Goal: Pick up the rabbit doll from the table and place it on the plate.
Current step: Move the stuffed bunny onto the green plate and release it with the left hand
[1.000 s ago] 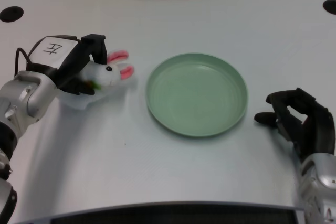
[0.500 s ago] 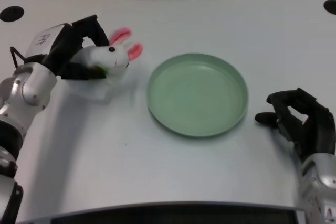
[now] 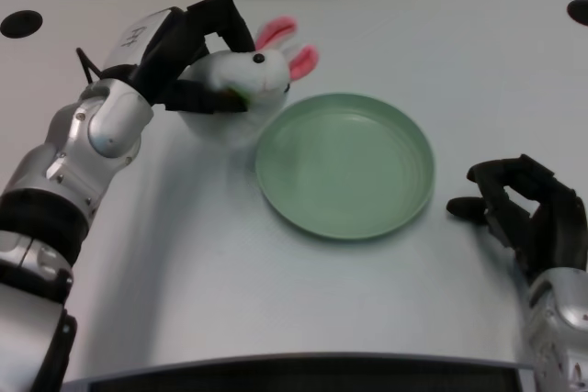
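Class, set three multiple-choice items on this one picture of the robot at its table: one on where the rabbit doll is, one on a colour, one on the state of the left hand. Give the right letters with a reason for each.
1. Where is the rabbit doll?
A. lying in the plate
B. held up near the plate's upper-left rim
C. beside the right hand

2. What colour is the plate?
A. green
B. red
C. black

3. What is the left hand doing?
A. resting flat on the table
B. gripping the doll
C. pressing on the plate

Answers:
1 B: the doll sits in the hand at the plate's upper-left edge, and the plate's inside is bare.
2 A: the whole dish is pale green.
3 B: the black fingers wrap over the doll's white body, its pink ears sticking out toward the plate.
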`<state>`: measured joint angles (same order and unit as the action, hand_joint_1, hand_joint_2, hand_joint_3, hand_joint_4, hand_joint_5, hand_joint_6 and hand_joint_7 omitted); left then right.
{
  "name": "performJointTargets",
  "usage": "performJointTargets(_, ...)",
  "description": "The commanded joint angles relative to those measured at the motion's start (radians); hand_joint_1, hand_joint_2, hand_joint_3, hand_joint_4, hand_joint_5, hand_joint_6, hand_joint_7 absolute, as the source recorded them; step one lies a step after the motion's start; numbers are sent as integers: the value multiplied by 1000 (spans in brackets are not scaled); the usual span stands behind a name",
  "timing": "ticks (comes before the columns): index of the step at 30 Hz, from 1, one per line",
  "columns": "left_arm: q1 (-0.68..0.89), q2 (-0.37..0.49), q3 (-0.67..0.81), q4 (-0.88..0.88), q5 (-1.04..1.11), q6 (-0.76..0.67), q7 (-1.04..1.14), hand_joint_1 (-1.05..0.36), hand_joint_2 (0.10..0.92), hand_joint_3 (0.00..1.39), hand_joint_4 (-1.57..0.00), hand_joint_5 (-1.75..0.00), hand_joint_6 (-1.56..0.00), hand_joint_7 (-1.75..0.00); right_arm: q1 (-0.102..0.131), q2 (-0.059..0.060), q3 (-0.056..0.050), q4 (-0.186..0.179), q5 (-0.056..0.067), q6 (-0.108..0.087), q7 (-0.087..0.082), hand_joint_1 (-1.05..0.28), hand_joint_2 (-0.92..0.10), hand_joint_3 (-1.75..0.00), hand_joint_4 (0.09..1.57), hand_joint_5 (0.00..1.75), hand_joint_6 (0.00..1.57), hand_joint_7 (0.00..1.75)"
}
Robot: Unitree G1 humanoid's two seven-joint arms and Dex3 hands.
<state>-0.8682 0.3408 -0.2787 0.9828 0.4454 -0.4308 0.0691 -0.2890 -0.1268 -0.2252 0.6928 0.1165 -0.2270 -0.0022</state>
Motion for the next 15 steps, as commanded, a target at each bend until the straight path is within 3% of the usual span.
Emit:
performJointTargets(1,-40,-26,-19,22,16,-9,-10,-37,839,63,-879,-1746,-667,-1746,-5,5,-2,6,5,7,-2,-760,-921,-130,840,892,837,1187)
performJointTargets(3,-61,-51,-36,38,30,8,-19,-67,845,68,-881,-1746,-664,-1746,-3,8,-4,-3,10,16,-4,-751,-921,-112,849,898,851,1181)
performJointTargets(6,-87,-81,-55,55,45,25,-27,-80,846,70,-885,-1746,-659,-1746,2,11,0,-15,5,20,-9,-744,-921,-116,840,889,852,1175)
performJointTargets(15,-134,-136,-92,120,67,10,-33,-71,842,81,-882,-1746,-675,-1746,11,14,3,-16,5,3,0,-753,-921,-129,834,887,848,1174)
